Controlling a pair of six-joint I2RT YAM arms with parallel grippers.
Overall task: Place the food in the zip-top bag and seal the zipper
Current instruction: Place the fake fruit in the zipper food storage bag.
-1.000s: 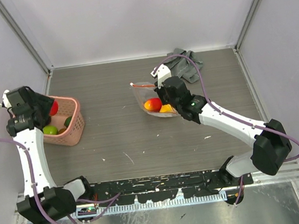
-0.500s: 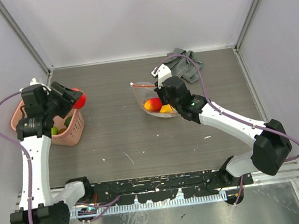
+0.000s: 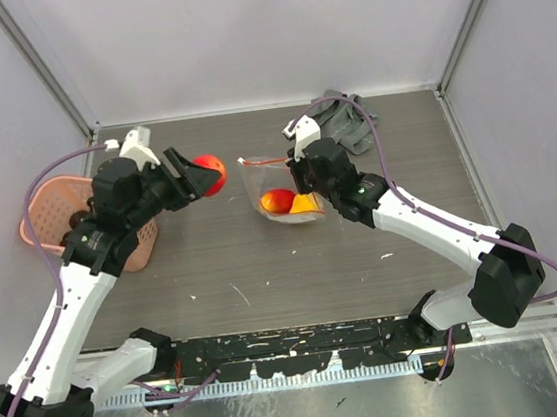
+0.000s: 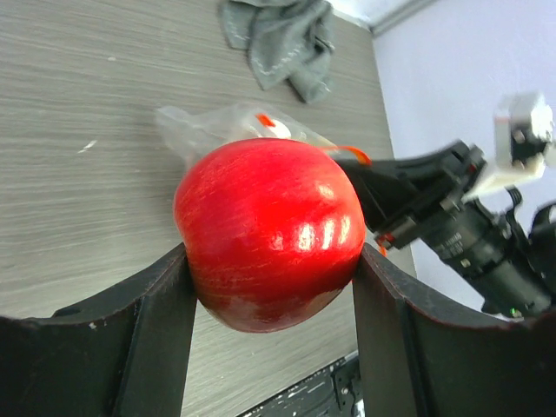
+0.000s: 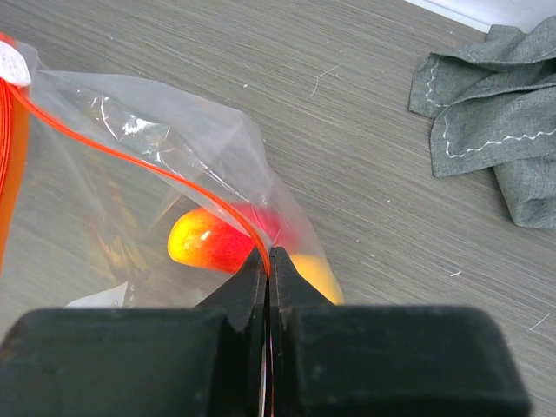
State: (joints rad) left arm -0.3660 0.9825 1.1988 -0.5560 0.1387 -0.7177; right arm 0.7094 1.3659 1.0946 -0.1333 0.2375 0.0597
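Gripping a glossy red toy apple [image 4: 269, 230] in my left claw [image 4: 271, 287], I hold it over the grey wood-grain table [image 3: 223, 255]. It hangs between the pink perforated plastic basket [image 3: 40, 190] on my left and the clear crinkly plastic zip-top bag [image 3: 255, 176] nearer the middle. That claw is spread just as wide as the apple, with one dark finger pressed to each side of it (the wrist camera shows the fruit filling the whole gap). From above, the apple is near the bag's mouth and not touching it.

My right claw [image 5: 268, 265] is pinched fully together on the bag's mouth edge. The thin red-orange zipper strip [image 5: 130, 149] runs straight into the seam between its fingers. The other side of the strip stands apart from that one, so the mouth gapes toward the apple. A small white slider tab [image 5: 10, 65] sits at the far end of the strip.

Inside the bag lie a red-and-yellow toy fruit [image 5: 213, 239] and an orange-yellow piece [image 5: 317, 274], touching each other under the plastic just beyond my right fingertips.

A crumpled grey cloth [image 3: 350, 125] lies by the table's back edge, apart from the bag. My left arm crosses over the basket, and dark round fruits show in it beside the arm.
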